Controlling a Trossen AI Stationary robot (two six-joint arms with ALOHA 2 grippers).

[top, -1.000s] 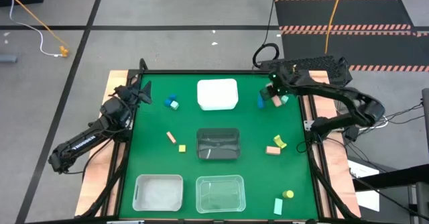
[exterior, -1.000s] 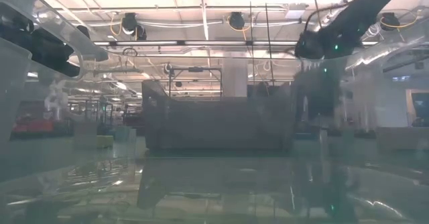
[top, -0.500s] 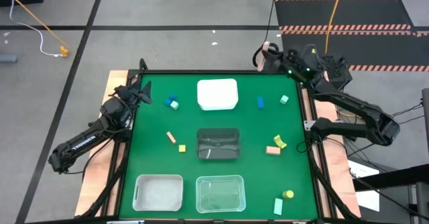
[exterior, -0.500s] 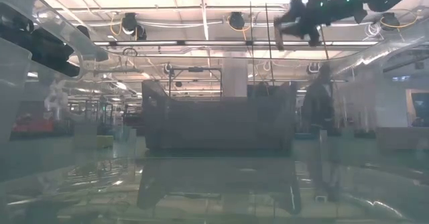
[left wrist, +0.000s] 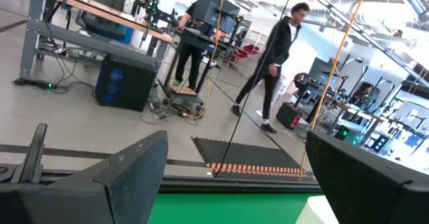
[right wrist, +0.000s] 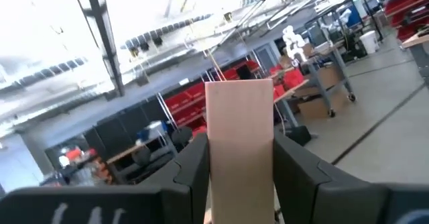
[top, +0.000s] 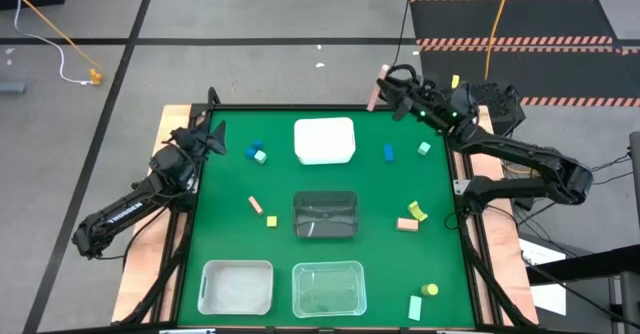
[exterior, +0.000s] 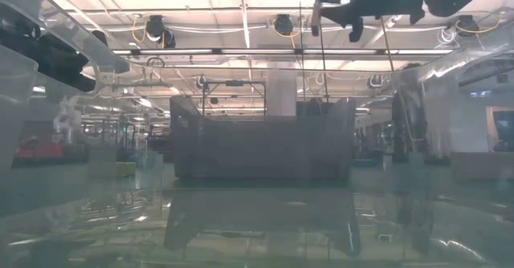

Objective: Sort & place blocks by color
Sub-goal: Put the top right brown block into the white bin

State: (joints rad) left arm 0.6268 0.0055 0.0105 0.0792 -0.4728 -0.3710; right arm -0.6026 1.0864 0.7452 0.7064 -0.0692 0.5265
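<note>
The right hand [top: 378,92] pinches a smooth tan wooden bar [top: 374,97], probably flat-sided, just past the white bin [top: 324,141]. The left hand [top: 207,136], fingers spread, waits left of that bin.

From here I see a grey tiled floor [top: 250,14] around the rig, a black mat with striped edging [top: 510,19] at far right and an orange cable [top: 45,19] at far left. Beyond are workbenches [left wrist: 87,13], red storage bins [right wrist: 184,103], bright ceiling lights [exterior: 241,3] and a person walking [left wrist: 271,70]
</note>
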